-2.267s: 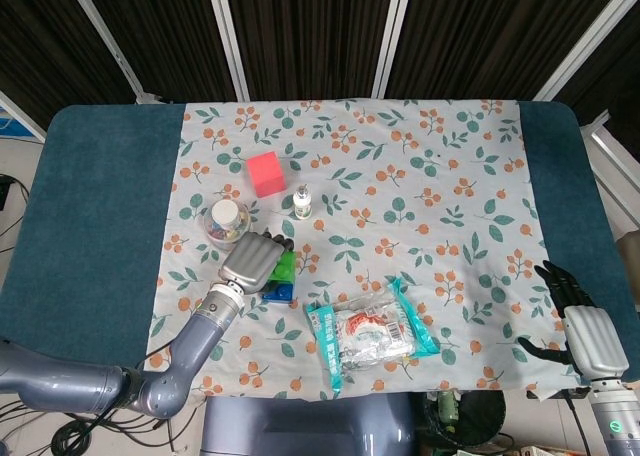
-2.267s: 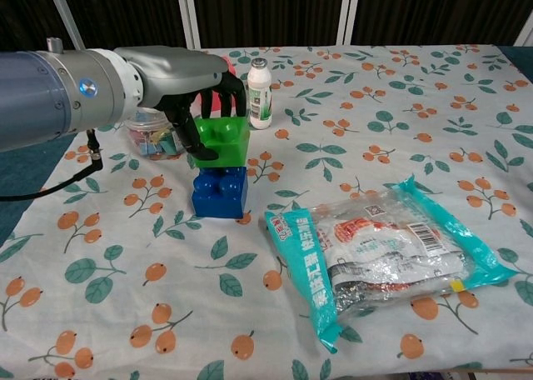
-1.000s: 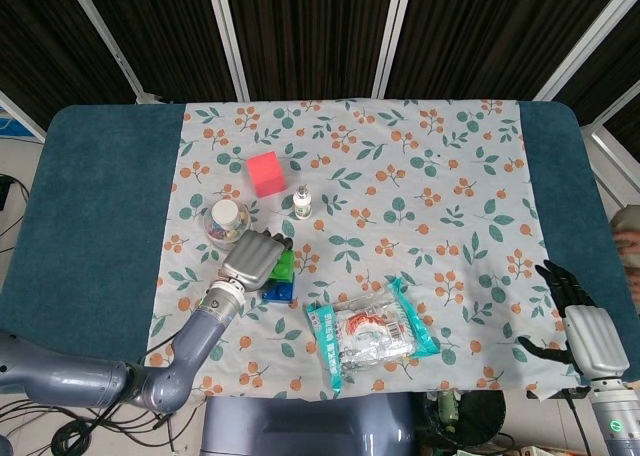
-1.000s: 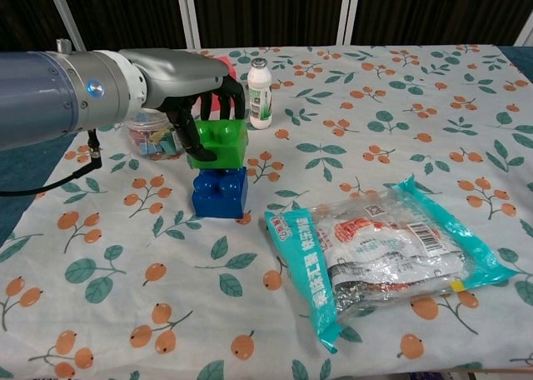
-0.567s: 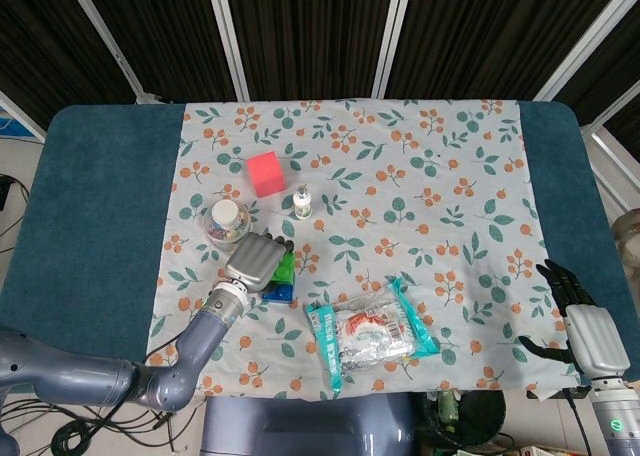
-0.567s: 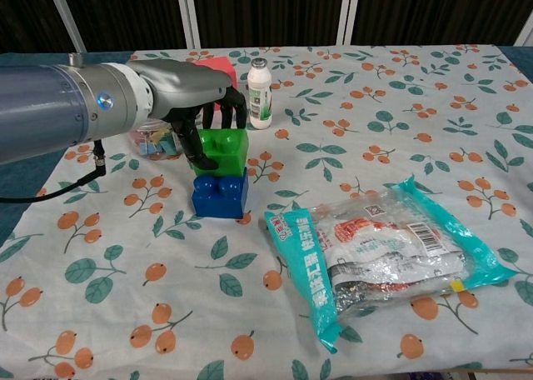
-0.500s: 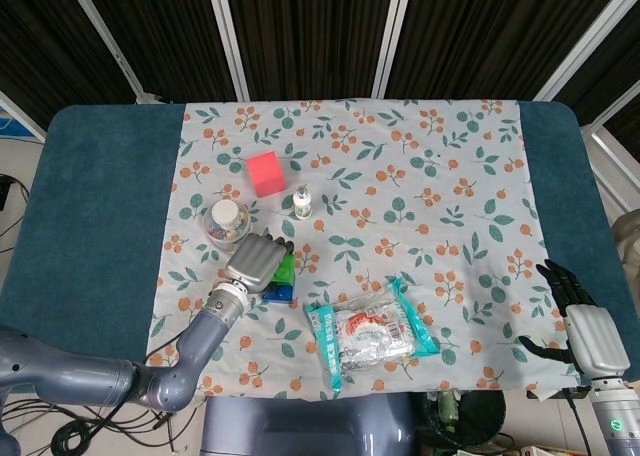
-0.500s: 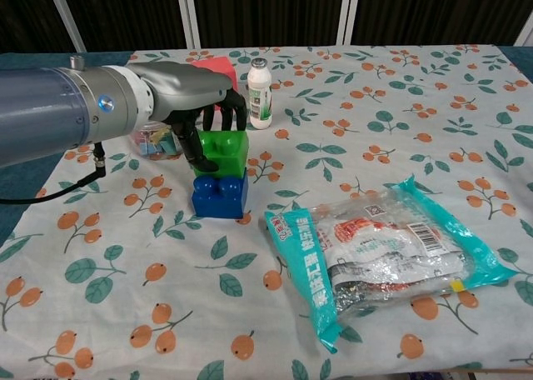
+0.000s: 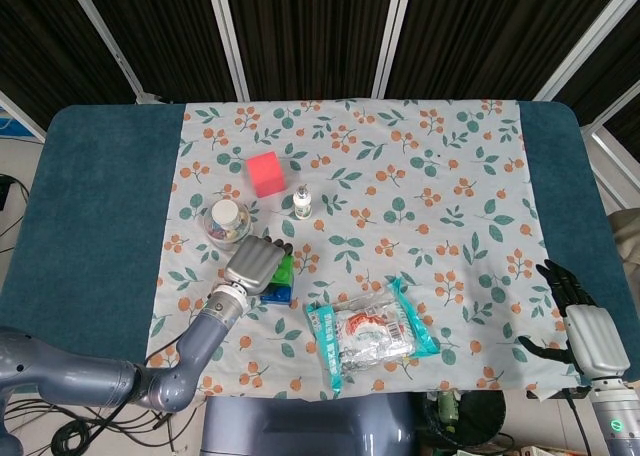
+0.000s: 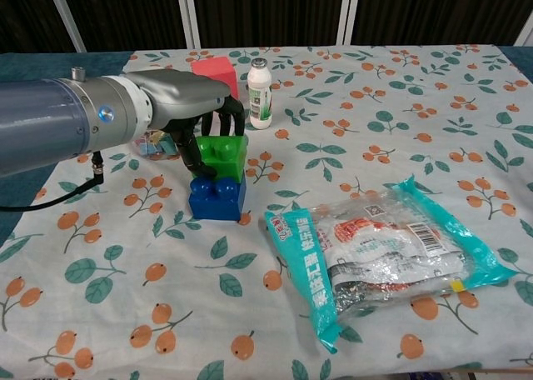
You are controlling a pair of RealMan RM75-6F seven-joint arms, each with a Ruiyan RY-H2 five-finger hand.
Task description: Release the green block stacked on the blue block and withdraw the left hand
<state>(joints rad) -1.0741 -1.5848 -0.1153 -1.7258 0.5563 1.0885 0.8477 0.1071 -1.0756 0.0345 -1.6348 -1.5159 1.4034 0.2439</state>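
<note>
A green block (image 10: 221, 157) sits on top of a blue block (image 10: 217, 198) on the flowered cloth, left of centre. My left hand (image 10: 178, 97) comes in from the left and grips the green block, thumb on its left side and fingers curled over its top and back. From the head view the left hand (image 9: 254, 260) covers most of the green block (image 9: 287, 269); only an edge of the blue block (image 9: 281, 295) shows below it. My right hand (image 9: 584, 327) hovers off the cloth at the table's right front corner, fingers apart, holding nothing.
A pink cube (image 10: 211, 67), a small white bottle (image 10: 260, 82) and a clear jar of coloured bits (image 10: 153, 145) stand just behind the stack. A teal snack packet (image 10: 383, 251) lies to its right front. The cloth (image 9: 450, 176) covers the table's middle.
The green block has come down from a tilted hover and now sits flat on the blue block. The stack has shifted slightly left. My left hand still grips it; the right hand is unmoved.
</note>
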